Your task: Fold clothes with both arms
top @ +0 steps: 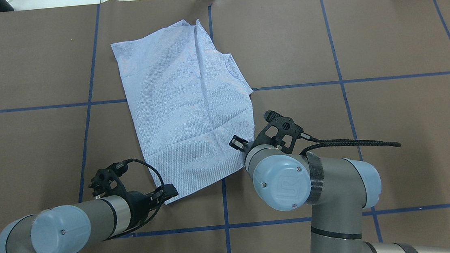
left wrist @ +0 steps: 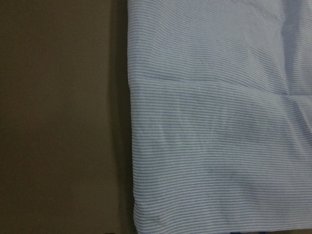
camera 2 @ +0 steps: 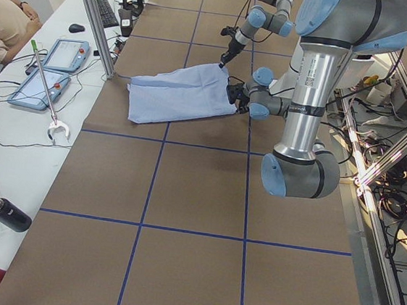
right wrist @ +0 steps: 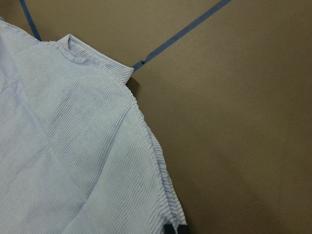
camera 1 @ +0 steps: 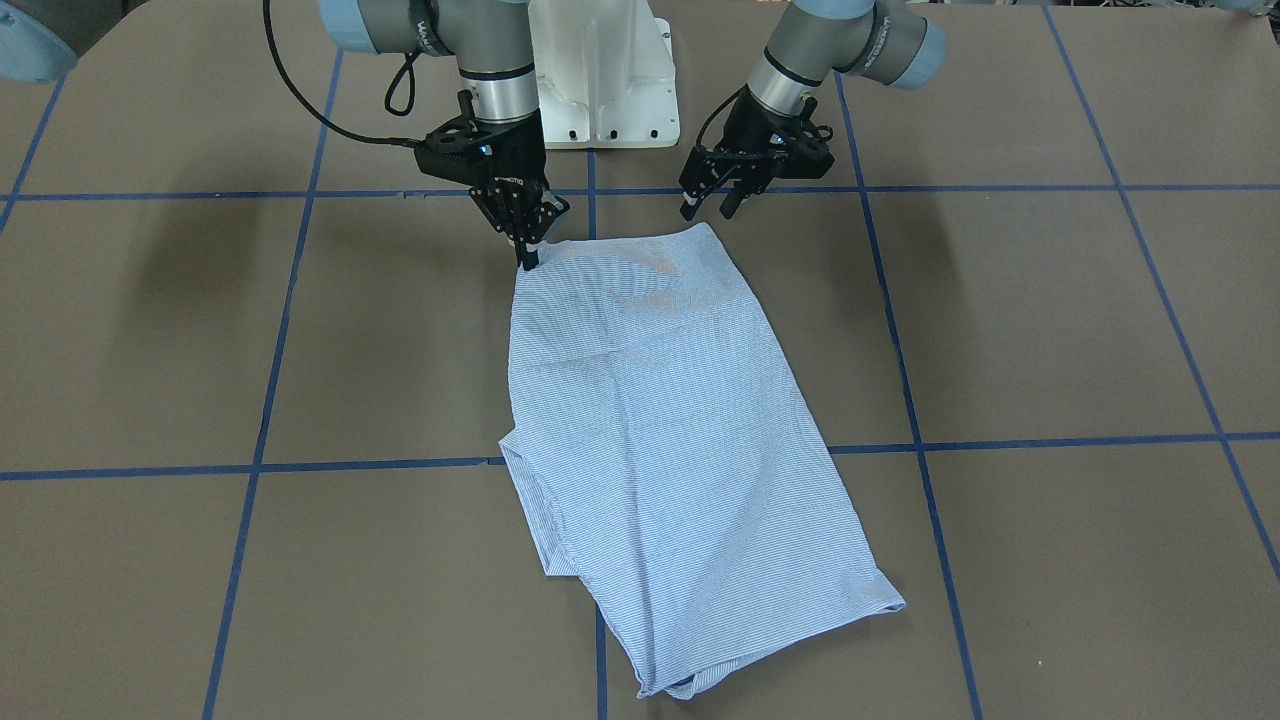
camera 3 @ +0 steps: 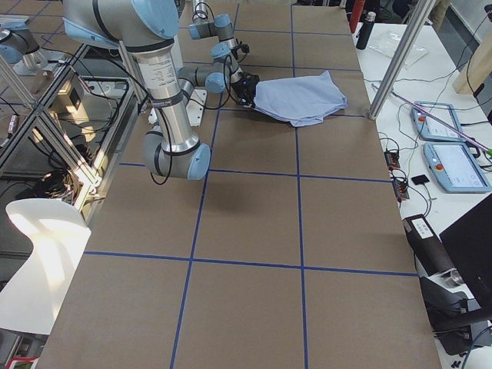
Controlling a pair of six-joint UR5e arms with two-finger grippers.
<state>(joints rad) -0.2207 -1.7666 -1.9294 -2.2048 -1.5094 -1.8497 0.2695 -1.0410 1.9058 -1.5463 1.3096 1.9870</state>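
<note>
The light blue striped shirt (camera 1: 670, 420) lies folded into a long panel on the brown table; it also shows in the overhead view (top: 186, 105). My right gripper (camera 1: 527, 262) is shut on the shirt's near corner, and its fingertips (right wrist: 174, 229) pinch the hem in the right wrist view. My left gripper (camera 1: 709, 208) is open and empty, just above and behind the shirt's other near corner (top: 168, 200). The left wrist view shows only the shirt's edge (left wrist: 219, 122) and bare table. Buttons, pocket and label are hidden.
The white pedestal base (camera 1: 605, 80) stands behind the grippers. Blue tape lines (camera 1: 300, 465) grid the table. Past the far edge, a side desk holds tablets (camera 2: 54, 53) and a bottle (camera 2: 8, 213), with a person (camera 2: 3, 15) seated there.
</note>
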